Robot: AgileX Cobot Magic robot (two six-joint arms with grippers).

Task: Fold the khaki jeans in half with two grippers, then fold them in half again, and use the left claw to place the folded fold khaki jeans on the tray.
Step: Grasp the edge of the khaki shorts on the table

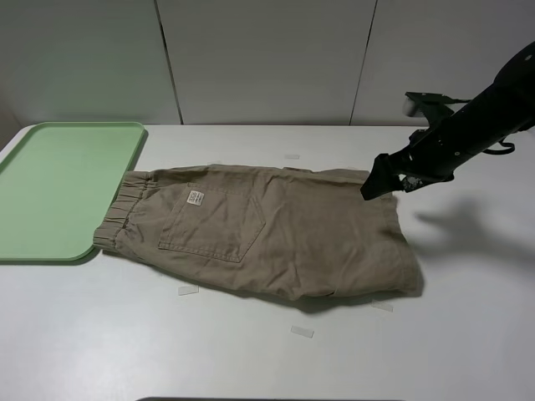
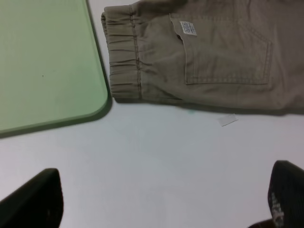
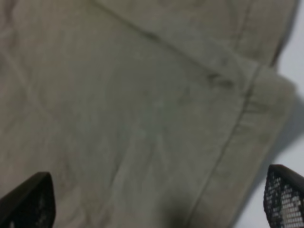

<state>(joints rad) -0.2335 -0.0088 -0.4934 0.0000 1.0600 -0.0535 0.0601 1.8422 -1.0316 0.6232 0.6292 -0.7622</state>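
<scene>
Now the right arm slants down from the upper right of the exterior high view, its black links stretched toward the middle, and the right gripper [image 1: 375, 181] hangs over the far right corner of the jeans [image 1: 276, 230]. Its tips do not yet touch the cloth. In the right wrist view its jaws stand wide apart, with nothing clasped and only khaki cloth and a hem seam beneath them. The left arm is out of the exterior high view. The left wrist view shows the left gripper [image 2: 161, 204] above bare table [image 1: 251, 359], jaws spread wide and holding nothing, facing the waistband [image 2: 123, 52] and the tray's rounded corner. The jeans lie flat across the middle of the frame, with pocket [image 1: 213, 225] and white label [image 1: 195, 198] facing up. The waistband sits at the left against the edge of the tray [image 1: 58, 188], which fills the left side of the frame.
</scene>
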